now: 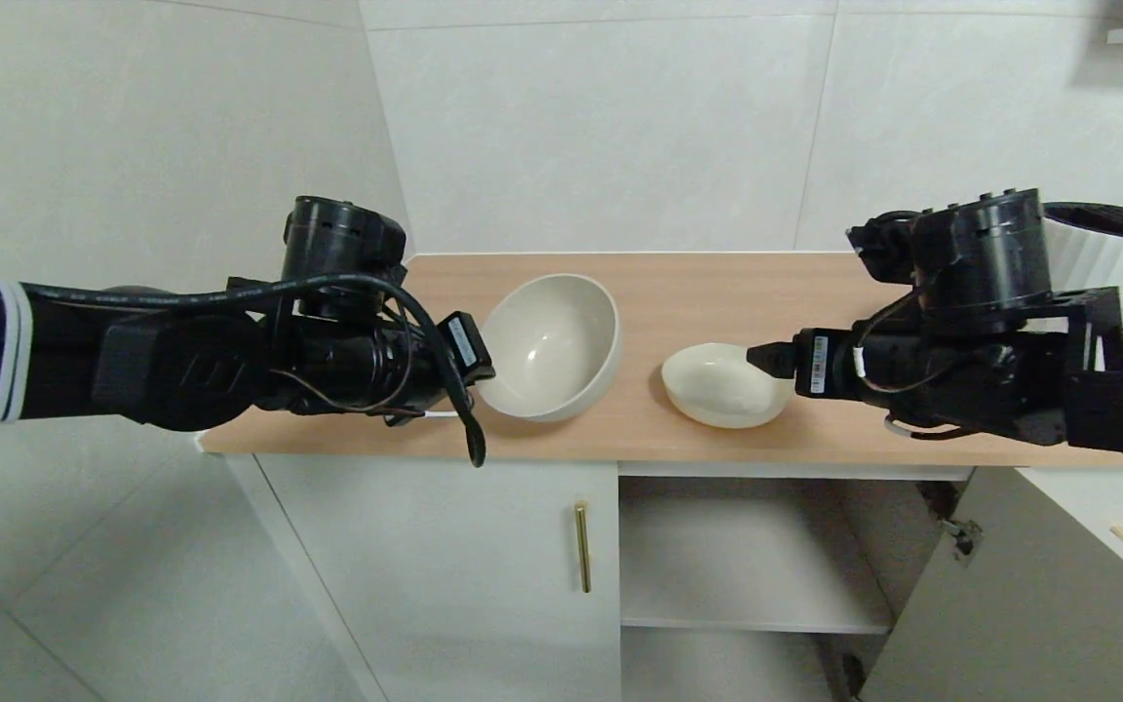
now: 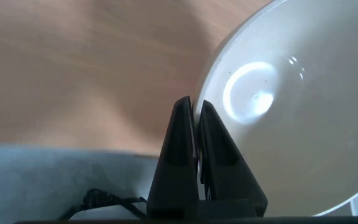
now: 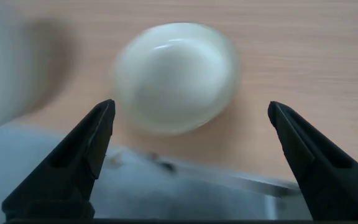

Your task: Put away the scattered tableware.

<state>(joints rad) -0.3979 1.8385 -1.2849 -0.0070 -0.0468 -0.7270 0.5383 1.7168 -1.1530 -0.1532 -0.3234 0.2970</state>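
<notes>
With my left gripper [image 2: 196, 109] pinching the large bowl [image 1: 552, 341] by its rim, I'd centre the spread right gripper [image 3: 190, 106] on the small bowl [image 1: 722, 385].

On countertop [image 1: 717, 292]: large bowl [image 1: 554, 343] left of small bowl [image 1: 723, 386]; open cabinet [image 1: 747, 556] beneath.

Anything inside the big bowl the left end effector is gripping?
Nothing shows inside: the big bowl has a bare, glossy interior. The left end effector is shut on its rim and hides a strip of the inner wall.
</notes>
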